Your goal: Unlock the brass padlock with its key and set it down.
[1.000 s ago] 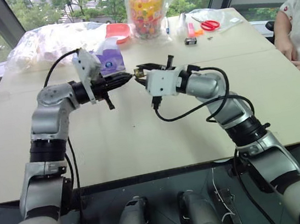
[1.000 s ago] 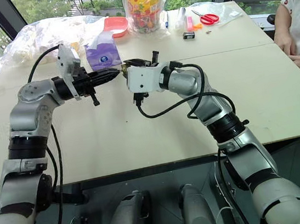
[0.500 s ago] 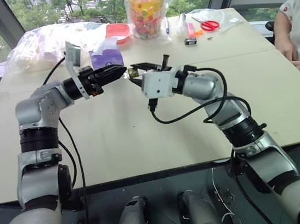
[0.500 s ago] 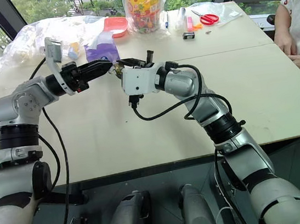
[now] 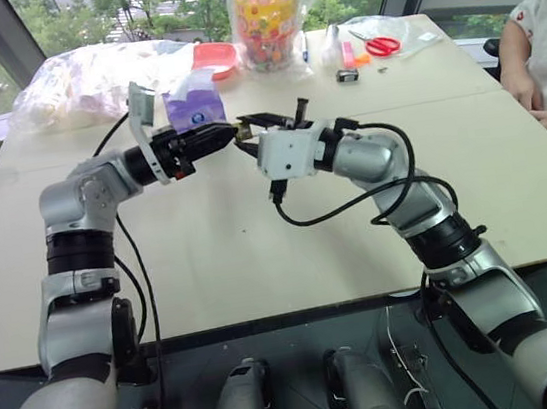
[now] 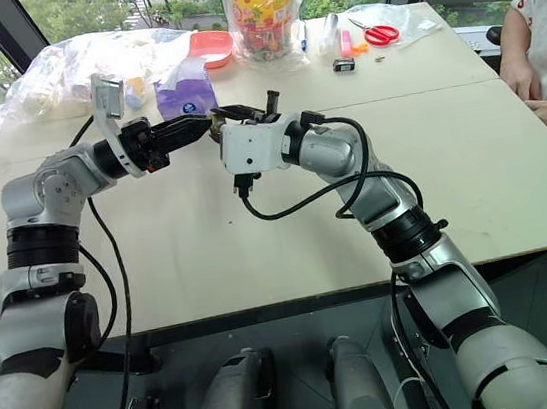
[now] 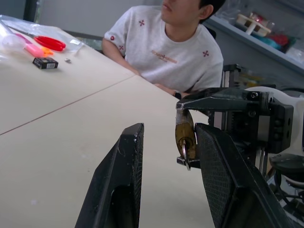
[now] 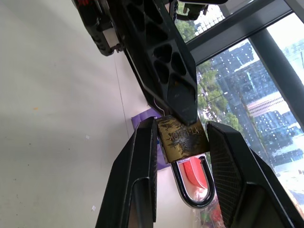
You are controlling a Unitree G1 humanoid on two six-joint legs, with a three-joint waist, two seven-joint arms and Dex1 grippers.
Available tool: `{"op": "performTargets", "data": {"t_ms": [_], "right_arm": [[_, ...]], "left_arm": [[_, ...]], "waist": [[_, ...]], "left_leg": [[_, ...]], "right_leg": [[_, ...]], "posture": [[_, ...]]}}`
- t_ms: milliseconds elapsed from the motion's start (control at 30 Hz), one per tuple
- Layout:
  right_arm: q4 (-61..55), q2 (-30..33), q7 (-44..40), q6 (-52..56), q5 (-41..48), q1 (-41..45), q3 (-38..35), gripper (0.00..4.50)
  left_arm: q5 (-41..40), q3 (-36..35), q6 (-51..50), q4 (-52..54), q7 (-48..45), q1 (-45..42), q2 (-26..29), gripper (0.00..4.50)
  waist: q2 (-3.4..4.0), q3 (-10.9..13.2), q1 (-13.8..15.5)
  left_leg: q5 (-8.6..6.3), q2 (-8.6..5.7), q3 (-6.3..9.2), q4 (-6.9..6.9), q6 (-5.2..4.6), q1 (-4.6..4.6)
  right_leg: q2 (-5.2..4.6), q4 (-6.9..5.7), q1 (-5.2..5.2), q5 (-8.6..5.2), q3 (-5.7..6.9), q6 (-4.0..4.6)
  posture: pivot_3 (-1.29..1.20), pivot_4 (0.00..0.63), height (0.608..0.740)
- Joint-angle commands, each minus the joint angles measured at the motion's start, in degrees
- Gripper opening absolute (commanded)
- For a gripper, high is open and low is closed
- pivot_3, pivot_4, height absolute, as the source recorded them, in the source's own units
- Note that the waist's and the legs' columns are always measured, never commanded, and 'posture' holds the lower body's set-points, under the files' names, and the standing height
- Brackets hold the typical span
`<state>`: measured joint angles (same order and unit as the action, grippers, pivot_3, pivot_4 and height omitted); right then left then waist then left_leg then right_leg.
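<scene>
Holding: right gripper (image 8: pixel 183 137) pinches small brass padlock (image 8: pixel 183 138), presenting keyway.
Left gripper (image 7: pixel 166 152): spread, at padlock's 9 o'clock, for key (image 7: pixel 184 153) access.

I see the brass padlock (image 8: pixel 183 138) raised well above the table, at the point where my two arms meet. It is a small, tarnished golden block with lettering stamped across one broad face, worn and mottled dark. Its thin silver U-shaped shackle (image 8: pixel 192 183) looks seated in the body at both legs. From the other side, the key (image 7: pixel 185 153) sits in the keyhole, its silver bow sticking out of the end of the body opposite the shackle.
</scene>
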<state>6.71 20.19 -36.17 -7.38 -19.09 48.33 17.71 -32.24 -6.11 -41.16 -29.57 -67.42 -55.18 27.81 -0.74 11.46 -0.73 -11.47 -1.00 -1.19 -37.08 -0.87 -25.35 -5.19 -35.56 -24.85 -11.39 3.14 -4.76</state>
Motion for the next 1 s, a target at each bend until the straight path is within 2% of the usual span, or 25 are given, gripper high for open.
{"op": "performTargets", "data": {"t_ms": [33,100,167,467,533,600,700,800,900,1000], "right_arm": [[-3.47,-0.75,1.14,-0.19,0.2,1.63,-0.59,0.96],[-3.57,-0.81,1.18,-0.08,0.17,1.57,-0.55,0.96],[-3.84,-0.84,1.15,0.17,0.15,1.5,-0.52,0.96],[-4.07,-0.8,0.7,0.74,0.42,1.0,-0.58,0.96],[-4.22,-0.82,-0.16,1.33,1.64,0.66,-0.94,1.99],[-4.46,-0.54,-0.35,1.76,1.85,0.46,-1.13,2.8],[-5.36,0.52,-0.14,3.78,0.93,-0.16,-1.55,4.44],[-9.31,1.46,-0.42,8.52,3.22,-3.53,-4.1,4.44],[-15.77,-1.33,0.88,18.45,10.53,-6.92,-10.08,4.44],[-18.86,-3.18,3.24,25.41,14.48,-6.28,-14.57,4.44]], "left_arm": [[0.19,0.35,0.44,-0.14,-1.08,-2.13,-0.24,1.51],[0.27,0.46,0.47,-0.42,-1.36,-2.27,-0.41,0.9],[0.48,0.26,0.8,-1.18,-1.12,-2.64,-0.71,0.04],[0.35,-0.25,1.1,-1.43,-0.79,-2.78,-0.81,0.02],[0.25,-0.47,1.06,-1.13,-0.64,-2.57,-0.63,0.0],[-0.11,-0.73,0.65,-0.61,-0.58,-2.23,-0.42,0.0],[-0.45,-1.02,0.35,0.03,-0.56,-1.68,-0.06,0.0],[-0.47,-1.24,0.39,0.39,-0.39,-1.2,0.31,0.0],[-0.7,-1.31,0.04,1.35,-0.5,-0.63,0.72,0.0],[-0.96,-0.7,-0.25,3.14,-1.55,0.24,1.15,0.0]], "waist": [[0.0,0.0,-0.02],[0.0,0.0,-0.04],[0.0,0.0,-0.05],[0.0,0.0,-0.02],[0.0,0.0,-0.03],[0.0,0.0,-0.04],[0.0,0.0,0.03],[0.0,0.0,0.19],[-0.01,0.0,0.11],[0.0,0.0,-0.01]], "left_leg": [[0.0,0.0,0.0,0.0,0.0,0.0],[0.0,0.0,0.0,0.0,0.0,0.0],[0.0,0.0,0.0,0.0,0.0,0.0],[0.0,0.0,0.0,0.0,0.0,0.0],[0.0,0.0,0.0,0.0,0.0,0.0],[0.0,0.01,0.0,0.0,0.0,0.0],[0.0,0.01,0.0,0.0,0.0,0.0],[0.0,0.0,0.01,-0.01,0.0,0.0],[-0.01,0.01,0.02,0.01,-0.01,-0.01],[-0.01,0.03,0.01,0.01,-0.01,-0.01]], "right_leg": [[0.0,0.0,0.0,0.0,0.0,0.0],[0.0,0.0,-0.01,0.0,0.0,0.0],[0.0,0.0,-0.01,0.0,0.0,0.0],[0.0,0.0,0.0,0.0,0.0,0.0],[0.0,0.0,0.0,0.0,0.0,0.0],[0.0,-0.01,-0.01,0.0,0.0,0.0],[0.0,-0.01,-0.01,0.0,0.0,-0.01],[-0.01,0.0,0.01,0.0,0.0,0.0],[-0.02,0.02,0.01,0.0,-0.01,0.0],[-0.02,-0.03,-0.02,0.01,-0.01,0.01]], "posture": [[0.0,0.15,0.74],[0.0,0.15,0.74],[0.0,0.15,0.74],[0.0,0.15,0.74],[0.0,0.15,0.74],[0.0,0.15,0.74],[0.0,0.15,0.74],[0.0,0.15,0.74],[0.0,0.15,0.74],[0.0,0.15,0.74]]}}
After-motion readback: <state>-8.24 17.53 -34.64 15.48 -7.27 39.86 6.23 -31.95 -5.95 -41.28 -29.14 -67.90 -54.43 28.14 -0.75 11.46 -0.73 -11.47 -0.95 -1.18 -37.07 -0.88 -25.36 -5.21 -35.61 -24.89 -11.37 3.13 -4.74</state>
